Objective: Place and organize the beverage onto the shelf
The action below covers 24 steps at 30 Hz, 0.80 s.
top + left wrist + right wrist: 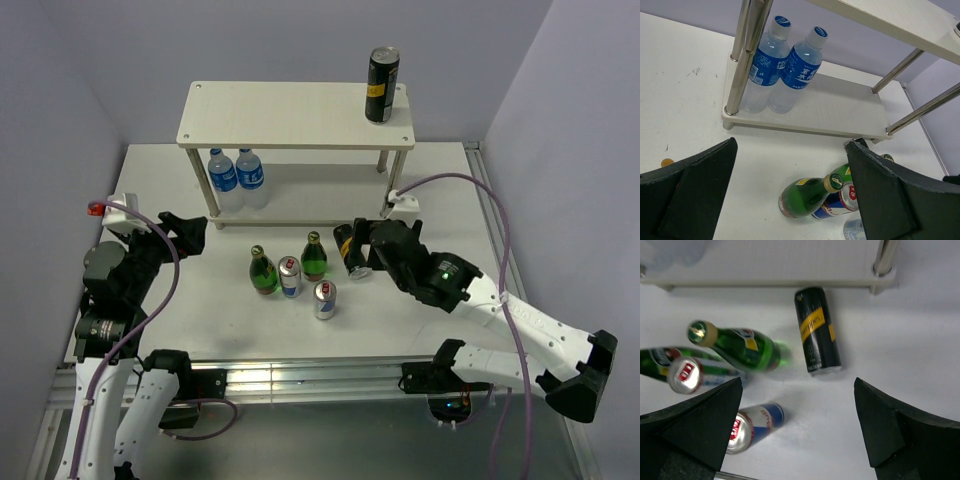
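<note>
My right tool (368, 243) has its jaws spread wide and holds nothing. It faces the black yellow-labelled can (817, 331), which is on the counter (165, 185) just in front of the shelf (290, 115). My left tool (790, 150) is likewise wide open and empty.

Judgement: the can is thin-walled, smooth and probably slippery, so I should take it mid-body, across the label. The green glass bottles (263, 271) are fragile and top-heavy. The silver-and-blue cans (325, 299) are slim and easily tipped.

The top view shows a second black can (382, 85) on the upper board's right end, which neither wrist view shows. The left wrist view shows the water bottles (782, 70) at the lower board's left end, which are only partly visible in the right wrist view.
</note>
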Motion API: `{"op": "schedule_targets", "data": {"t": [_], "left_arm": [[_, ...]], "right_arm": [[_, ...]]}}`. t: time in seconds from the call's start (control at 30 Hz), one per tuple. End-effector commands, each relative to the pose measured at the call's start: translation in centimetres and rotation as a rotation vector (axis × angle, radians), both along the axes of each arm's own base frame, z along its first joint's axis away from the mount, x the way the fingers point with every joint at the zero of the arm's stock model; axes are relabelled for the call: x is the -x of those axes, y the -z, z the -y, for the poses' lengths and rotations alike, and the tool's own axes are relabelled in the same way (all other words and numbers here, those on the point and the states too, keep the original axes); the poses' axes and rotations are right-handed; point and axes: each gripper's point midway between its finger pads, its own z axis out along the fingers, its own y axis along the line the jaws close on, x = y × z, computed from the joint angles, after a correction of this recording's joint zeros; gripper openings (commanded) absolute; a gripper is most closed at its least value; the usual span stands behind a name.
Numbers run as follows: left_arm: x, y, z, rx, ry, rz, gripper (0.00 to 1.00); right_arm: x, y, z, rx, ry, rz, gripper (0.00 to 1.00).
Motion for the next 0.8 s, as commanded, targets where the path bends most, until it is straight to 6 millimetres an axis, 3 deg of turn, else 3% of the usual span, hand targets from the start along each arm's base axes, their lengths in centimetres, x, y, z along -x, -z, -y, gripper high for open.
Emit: {"op": "schedule_targets", "data": {"t": [0.0, 0.2, 0.27, 0.77], "left_arm": [[0.0, -0.6, -0.2, -0.010, 0.001, 0.032, 0.99], [0.1, -0.6, -0.3, -0.009, -0.007, 0.030, 0.99], [0.0, -0.5, -0.3, -0.009, -0.008, 0.029, 0.99], [-0.1, -0.4, -0.2, -0.009, -0.001, 0.021, 0.99]], "right_arm": [[0.6, 2.8, -1.8, -0.041, -0.056, -0.064, 1.00], [-0.3, 7.9, -3.5, 0.042, -0.109, -0.166, 1.00], [-1.5, 9.1, -3.2, 0.057, -0.083, -0.185, 1.00], [-6.8, 15.2, -1.7, 0.115, -0.022, -0.271, 1.00]]}}
